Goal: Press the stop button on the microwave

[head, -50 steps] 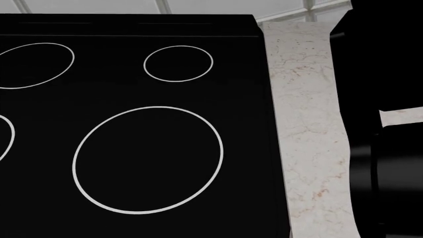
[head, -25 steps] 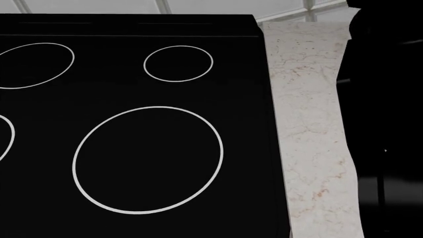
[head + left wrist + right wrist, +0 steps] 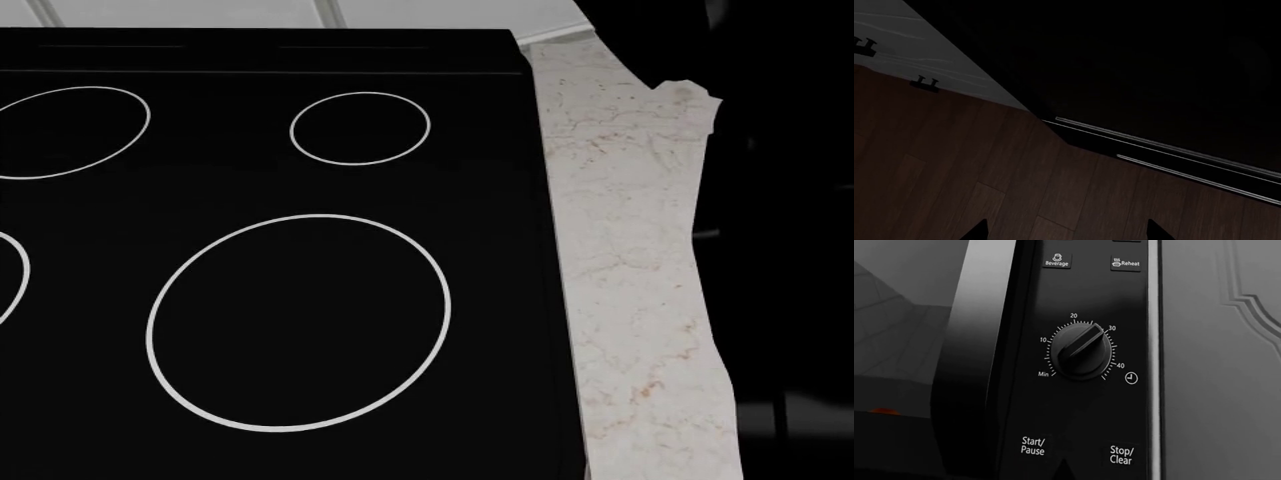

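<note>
The right wrist view shows the black microwave control panel (image 3: 1087,405) close up. The Stop/Clear button (image 3: 1121,455) lies to one side of the Start/Pause button (image 3: 1033,445), with a timer dial (image 3: 1082,351) further along the panel. My right gripper (image 3: 1064,469) shows as one dark pointed tip, shut, just in front of the panel between the two buttons. My left gripper (image 3: 1067,232) is open and empty over a dark wood floor (image 3: 954,175). In the head view the microwave is out of view and my right arm (image 3: 787,250) is a black mass at the right.
A black cooktop (image 3: 267,250) with white burner rings fills the head view, with a marble counter strip (image 3: 621,260) to its right. The left wrist view shows the stove's dark front (image 3: 1154,75) and a white cabinet with handles (image 3: 924,82).
In the head view my right arm's dark shape has shifted up and forward, now covering the counter's back right corner and uncovering more of its right edge.
</note>
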